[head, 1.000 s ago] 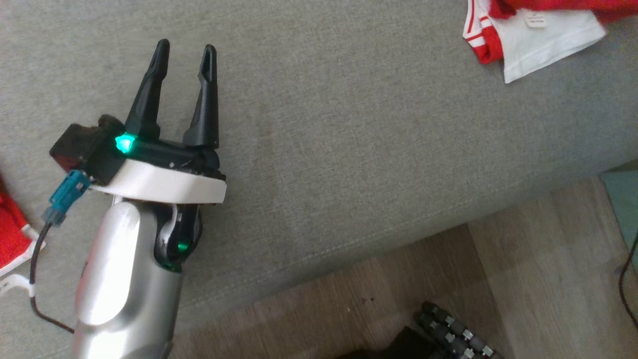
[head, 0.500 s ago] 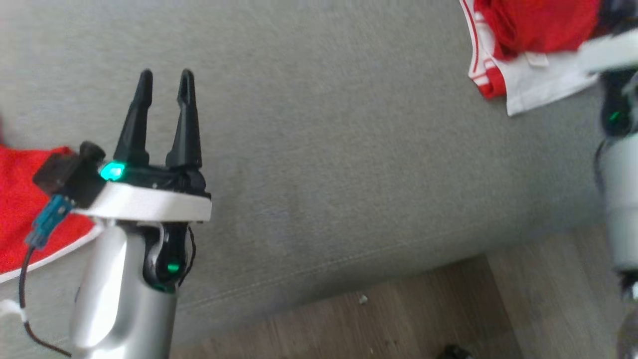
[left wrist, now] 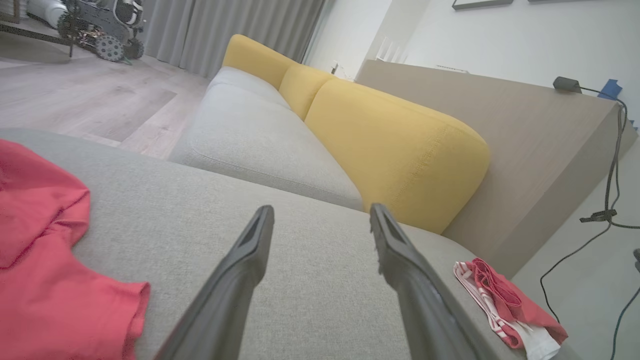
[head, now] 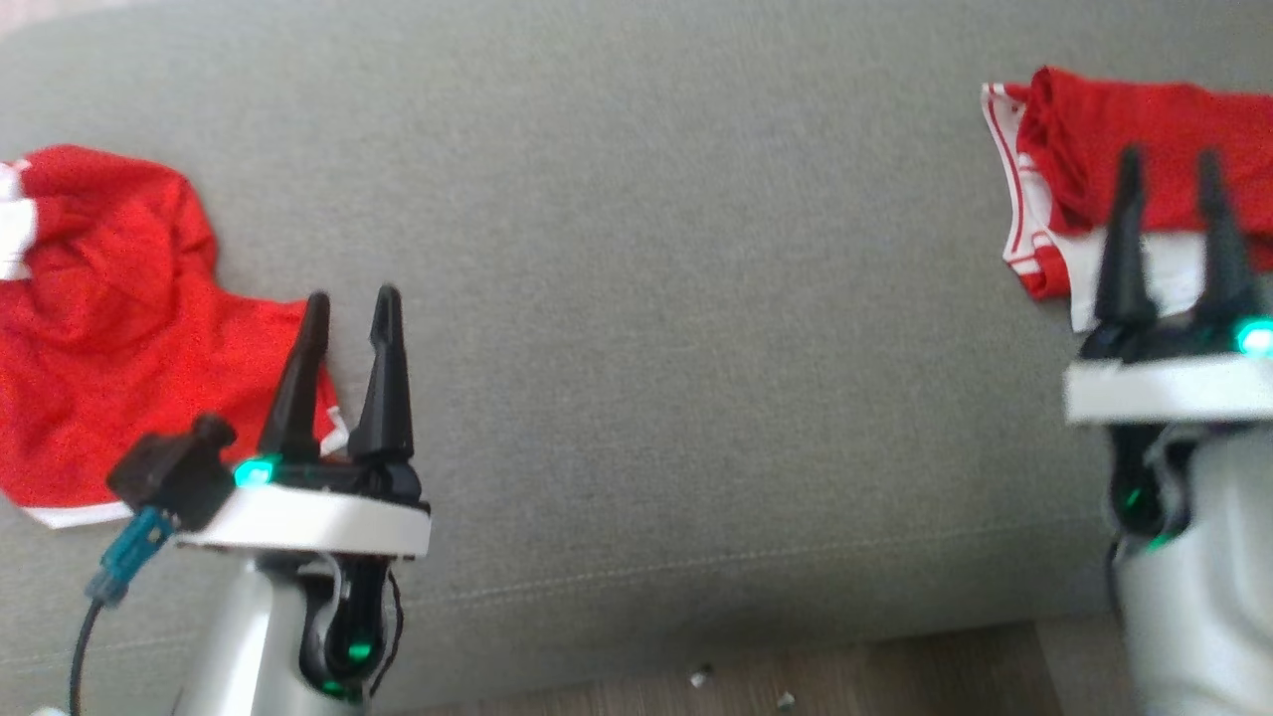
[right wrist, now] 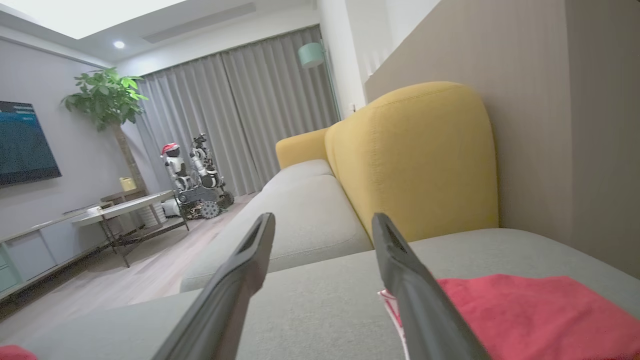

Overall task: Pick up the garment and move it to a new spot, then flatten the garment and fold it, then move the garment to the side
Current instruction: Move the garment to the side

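Left claw (head: 353,298) and right claw (head: 1169,159) hover spread wide and empty over the grey sofa seat (head: 646,298), a crumpled red garment (head: 109,348) lying just beside the left and a folded red-and-white garment (head: 1124,109) ahead of the right.

Domestic living room. Right wrist view: a grey sofa (right wrist: 310,210) with yellow back cushions (right wrist: 415,160) runs through the centre. Floor-length grey curtains (right wrist: 235,120) cover the far wall. A wall-mounted television (right wrist: 25,145) sits at the left edge, a potted plant (right wrist: 107,100) at upper left, a floor lamp (right wrist: 311,54) at upper centre. Left wrist view: wood-plank floor (left wrist: 75,100) at upper left, a framed picture (left wrist: 480,4) on the wall at the top edge.
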Tool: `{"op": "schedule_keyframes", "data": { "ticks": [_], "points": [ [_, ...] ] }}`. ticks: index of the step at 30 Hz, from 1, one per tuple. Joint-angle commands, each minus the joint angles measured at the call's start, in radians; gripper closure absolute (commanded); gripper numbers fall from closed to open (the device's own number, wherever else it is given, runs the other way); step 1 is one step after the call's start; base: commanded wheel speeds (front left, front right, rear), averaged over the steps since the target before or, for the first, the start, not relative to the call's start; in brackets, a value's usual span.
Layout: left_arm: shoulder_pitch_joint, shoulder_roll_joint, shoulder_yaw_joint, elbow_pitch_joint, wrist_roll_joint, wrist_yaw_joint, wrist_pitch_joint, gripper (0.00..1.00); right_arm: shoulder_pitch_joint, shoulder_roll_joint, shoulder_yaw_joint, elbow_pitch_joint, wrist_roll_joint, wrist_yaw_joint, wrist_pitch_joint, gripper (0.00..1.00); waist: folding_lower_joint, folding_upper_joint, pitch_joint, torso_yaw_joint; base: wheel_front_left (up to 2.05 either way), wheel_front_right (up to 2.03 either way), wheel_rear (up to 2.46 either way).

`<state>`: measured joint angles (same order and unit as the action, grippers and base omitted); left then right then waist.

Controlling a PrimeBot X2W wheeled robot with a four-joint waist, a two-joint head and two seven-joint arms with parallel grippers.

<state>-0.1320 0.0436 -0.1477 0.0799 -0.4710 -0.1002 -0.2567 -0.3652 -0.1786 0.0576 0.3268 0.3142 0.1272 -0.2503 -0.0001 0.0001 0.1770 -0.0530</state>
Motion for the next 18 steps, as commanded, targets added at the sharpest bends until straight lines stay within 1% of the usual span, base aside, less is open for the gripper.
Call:
{"op": "schedule_keyframes", "data": {
  "ticks": [1,5,9,18],
  "points": [
    [-0.017,0.007,0.031,-0.039,-0.003,0.003,-0.005,0.0,-0.004,0.002,0.023,-0.041,-0.017,0.003,-0.01,0.0,0.0001,-0.0001,-0.026,0.016,0.0,0.0,0.0],
    [0.027,0.007,0.031,-0.045,-0.022,0.009,-0.005,0.0,0.089,0.048,0.021,-0.079,-0.068,0.003,-0.011,0.0,0.0001,-0.0001,-0.054,0.033,0.0,0.0,0.0],
    [0.053,0.007,0.023,-0.041,0.005,0.009,-0.005,0.0,0.139,0.086,0.004,-0.101,-0.091,0.003,-0.011,0.0,0.0001,-0.0001,-0.069,0.045,0.0,0.0,0.0],
    [0.071,0.007,0.028,-0.046,0.026,0.012,-0.005,0.0,0.167,0.112,0.014,-0.109,-0.118,0.003,-0.011,0.0,0.0001,-0.0001,-0.091,0.053,0.0,0.0,0.0]
  ]
}}
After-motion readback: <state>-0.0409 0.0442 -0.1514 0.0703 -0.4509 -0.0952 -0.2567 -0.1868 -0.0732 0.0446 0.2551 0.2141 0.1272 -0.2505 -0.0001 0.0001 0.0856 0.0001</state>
